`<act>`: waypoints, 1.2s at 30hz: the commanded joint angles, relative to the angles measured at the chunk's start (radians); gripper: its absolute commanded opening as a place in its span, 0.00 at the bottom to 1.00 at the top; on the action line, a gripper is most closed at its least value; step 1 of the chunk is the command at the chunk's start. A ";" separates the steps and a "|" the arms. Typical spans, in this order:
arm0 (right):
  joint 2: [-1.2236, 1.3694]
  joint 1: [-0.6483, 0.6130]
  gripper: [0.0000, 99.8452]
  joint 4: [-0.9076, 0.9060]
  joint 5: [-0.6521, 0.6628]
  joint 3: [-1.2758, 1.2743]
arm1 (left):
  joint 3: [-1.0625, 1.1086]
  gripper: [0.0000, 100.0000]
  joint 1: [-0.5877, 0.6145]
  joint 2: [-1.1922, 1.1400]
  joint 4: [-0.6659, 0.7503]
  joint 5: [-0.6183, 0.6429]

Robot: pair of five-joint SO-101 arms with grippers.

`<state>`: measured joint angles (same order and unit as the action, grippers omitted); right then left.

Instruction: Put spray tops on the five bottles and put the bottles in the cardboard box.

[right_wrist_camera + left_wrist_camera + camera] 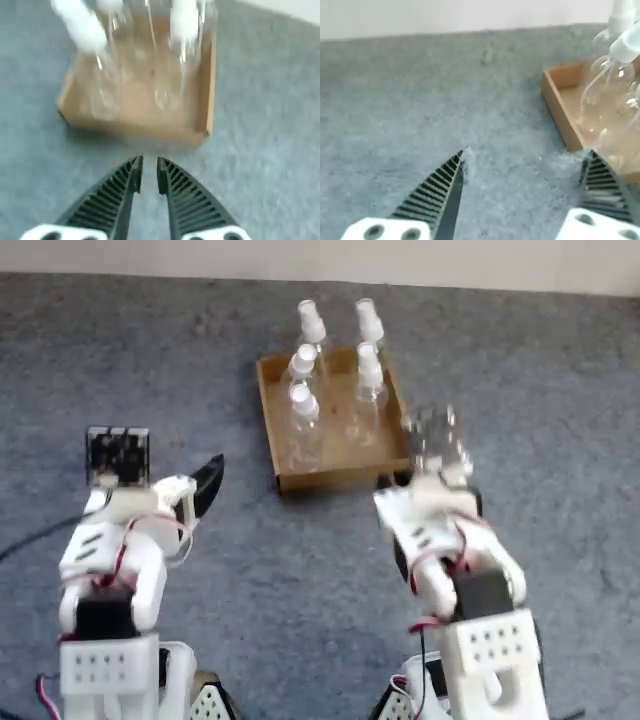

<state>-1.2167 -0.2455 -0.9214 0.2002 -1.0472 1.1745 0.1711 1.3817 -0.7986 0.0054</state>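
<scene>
all five bottles (304, 425) stand inside the cardboard box (337, 478) at 12 o'clock on the bench (300, 570), each with its spray top (311, 318) on, so the task looks done. your right gripper (148, 166) is pinched almost closed on nothing, just off the box's 4 o'clock corner. a careless swing there could clip the wall and topple the tall, light bottles into each other. your left gripper (525, 157) is spread wide and empty, out at the box's 8 o'clock, and is less of a threat. no brand, label or writing is readable.
</scene>
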 commanded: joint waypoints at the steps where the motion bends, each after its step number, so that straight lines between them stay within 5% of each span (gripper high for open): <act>1: -0.220 0.050 0.00 -0.007 0.052 -0.168 | 0.042 0.29 0.025 0.262 -0.120 -0.012; 5: -0.449 0.081 0.00 -0.010 0.054 -0.381 | 0.143 0.29 0.025 0.467 -0.184 -0.012; 9: -0.634 0.101 0.00 -0.067 0.055 -0.572 | 0.243 0.29 0.027 0.424 -0.192 -0.014; 17: -0.621 0.134 0.00 -0.074 0.183 -0.674 | 0.521 0.30 0.027 0.430 -0.123 -0.014; 23: -0.622 0.134 0.00 -0.081 0.186 -0.743 | 0.521 0.29 0.027 0.430 -0.121 -0.012; 36: -0.621 0.133 0.00 -0.082 0.186 -0.745 | 0.521 0.29 0.027 0.427 -0.509 -0.012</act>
<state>-1.8243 -0.1227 -0.9996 0.3751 -1.6671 1.6763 0.1895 1.8036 -1.2098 -0.0038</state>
